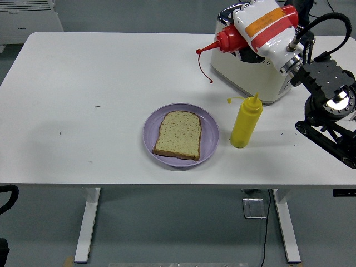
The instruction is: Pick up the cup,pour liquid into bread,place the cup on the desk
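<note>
My right hand (pixel 260 26), white with orange and red bands, is shut on a red squeeze bottle (pixel 229 39). It holds the bottle on its side above the toaster, at the back right. The nozzle points left, and the cap dangles from its tether below the tip (pixel 210 81). A slice of bread (pixel 178 134) lies on a purple plate (pixel 208 131) in the middle of the table, well to the front left of the bottle. Between the plate and the toaster stands a yellow squeeze bottle (pixel 245 122), upright.
A cream toaster (pixel 250 67) sits at the back right, directly under my right hand. The black right arm (pixel 328 111) reaches in over the table's right edge. A black part (pixel 6 196) shows at the lower left edge, below the table.
</note>
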Tool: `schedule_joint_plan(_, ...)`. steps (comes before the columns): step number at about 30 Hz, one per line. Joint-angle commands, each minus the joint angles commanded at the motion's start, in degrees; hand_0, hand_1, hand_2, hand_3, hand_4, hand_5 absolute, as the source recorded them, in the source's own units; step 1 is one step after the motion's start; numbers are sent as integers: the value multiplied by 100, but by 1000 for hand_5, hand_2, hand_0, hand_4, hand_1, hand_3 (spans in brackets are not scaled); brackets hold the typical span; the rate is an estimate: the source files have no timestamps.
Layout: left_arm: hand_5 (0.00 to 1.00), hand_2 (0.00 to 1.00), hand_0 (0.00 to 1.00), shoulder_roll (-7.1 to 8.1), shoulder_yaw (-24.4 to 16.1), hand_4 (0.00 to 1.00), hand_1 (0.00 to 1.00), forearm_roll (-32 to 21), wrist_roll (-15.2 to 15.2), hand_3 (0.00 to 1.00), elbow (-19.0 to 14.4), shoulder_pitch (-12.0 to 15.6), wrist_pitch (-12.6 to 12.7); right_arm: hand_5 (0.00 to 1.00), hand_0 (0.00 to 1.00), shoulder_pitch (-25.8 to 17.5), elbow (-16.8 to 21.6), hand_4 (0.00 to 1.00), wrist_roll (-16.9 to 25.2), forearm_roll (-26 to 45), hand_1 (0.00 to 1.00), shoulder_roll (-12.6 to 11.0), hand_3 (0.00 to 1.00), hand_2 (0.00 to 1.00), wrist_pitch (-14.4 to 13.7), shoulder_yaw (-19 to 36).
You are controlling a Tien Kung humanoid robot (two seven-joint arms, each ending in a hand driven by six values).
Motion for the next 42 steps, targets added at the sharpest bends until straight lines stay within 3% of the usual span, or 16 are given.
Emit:
schedule_joint_plan(4, 998, 732, 721, -7, 9, 638, 735, 0, 2, 667, 2, -12, -1, 203, 18, 86, -15, 793, -35, 0, 37, 57, 270, 178, 70, -456)
schedule_joint_plan(15, 998, 732, 721, -3, -33, 638, 735, -3, -4, 667, 0, -6, 5, 201, 27, 206, 61, 788, -89, 0, 44, -67, 278, 189, 132, 114)
schedule_joint_plan(25, 998, 732, 720, -20, -18, 639, 735, -2, 2, 667, 5, -24, -2, 201, 34, 554, 3, 777, -158, 0, 49, 131, 280, 193, 374, -1064)
schedule_joint_plan(33, 998, 732, 721, -18, -49, 639, 735, -2, -4, 667, 2, -8, 6, 204, 34, 459, 134, 774, -224, 0, 50, 29, 280, 193, 294, -604)
schedule_joint_plan(37, 998, 732, 721, -18, -36, 639, 735, 1, -5, 667, -1, -20, 3, 203, 38, 254, 234, 772, -229, 0, 51, 15, 282, 198, 54, -256)
schedule_joint_plan(42, 998, 732, 721, -23, -37, 639, 735, 1, -6, 667, 2, -16, 7, 203, 38, -198, 300, 772, -175, 0, 51, 73, 282, 198, -619, 391)
